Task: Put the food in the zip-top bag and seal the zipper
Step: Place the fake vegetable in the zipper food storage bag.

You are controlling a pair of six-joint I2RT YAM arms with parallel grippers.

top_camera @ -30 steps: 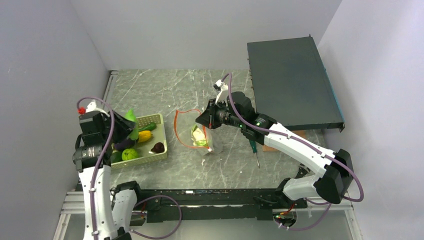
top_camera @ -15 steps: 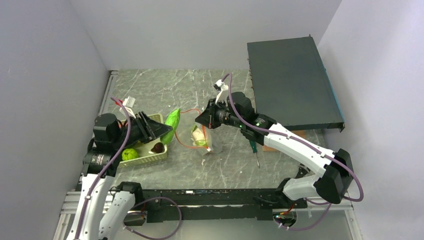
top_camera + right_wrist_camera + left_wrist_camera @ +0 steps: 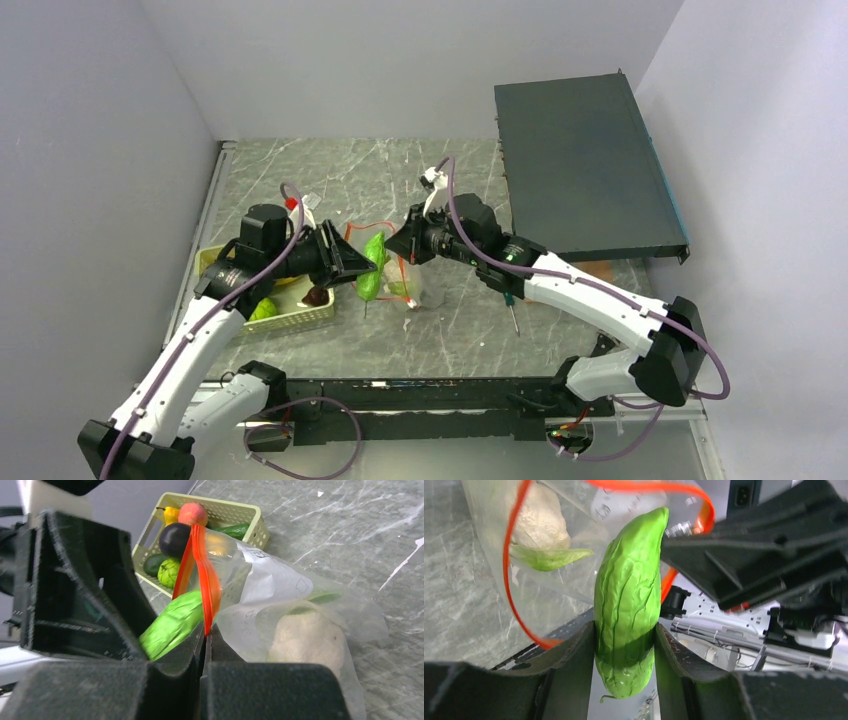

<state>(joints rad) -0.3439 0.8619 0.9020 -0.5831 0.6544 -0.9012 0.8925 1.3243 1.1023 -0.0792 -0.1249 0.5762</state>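
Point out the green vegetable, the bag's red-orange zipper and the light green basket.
green vegetable point(image 3: 626, 610), left wrist view, middle of its ridged body.
zipper point(image 3: 206, 585), right wrist view, midway along the raised strip.
basket point(image 3: 295, 320), top view, its near slatted wall.

bright, even light — soft shadows, blurred foregrounds

White arms point(image 3: 590, 293), black joints point(image 3: 662, 362), purple cables point(image 3: 714, 362)
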